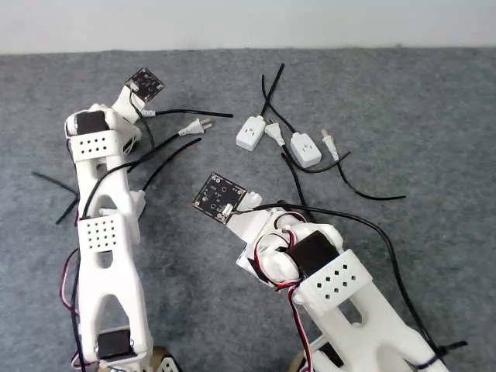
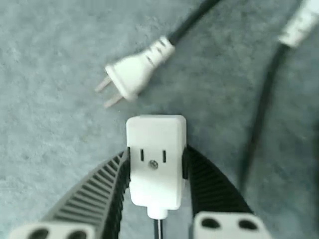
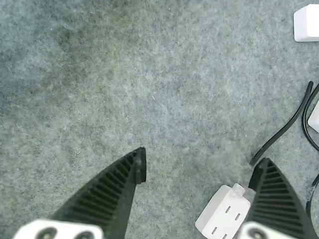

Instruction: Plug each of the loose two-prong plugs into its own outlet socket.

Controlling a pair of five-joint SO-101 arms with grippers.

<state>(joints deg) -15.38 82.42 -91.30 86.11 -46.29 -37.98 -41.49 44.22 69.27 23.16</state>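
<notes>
My left gripper (image 2: 155,154) is shut on a white outlet socket (image 2: 155,159), its slots facing the camera. Just beyond it a loose white two-prong plug (image 2: 133,74) lies on the grey carpet, prongs pointing to one side of the socket; the same plug (image 1: 194,126) lies beside the left arm (image 1: 101,143). My right gripper (image 3: 202,159) is open over bare carpet, with a second white socket (image 3: 222,219) lying on the carpet below one finger (image 3: 271,199). Two more sockets (image 1: 250,132) (image 1: 305,149) lie mid-table, with plugs (image 1: 274,133) (image 1: 328,143) beside them.
Black cables (image 1: 364,194) loop across the carpet between the sockets and the right arm (image 1: 310,263). A black cable (image 3: 284,127) and a white block (image 3: 306,22) lie past the right gripper. Another cable (image 2: 261,104) runs beside the held socket.
</notes>
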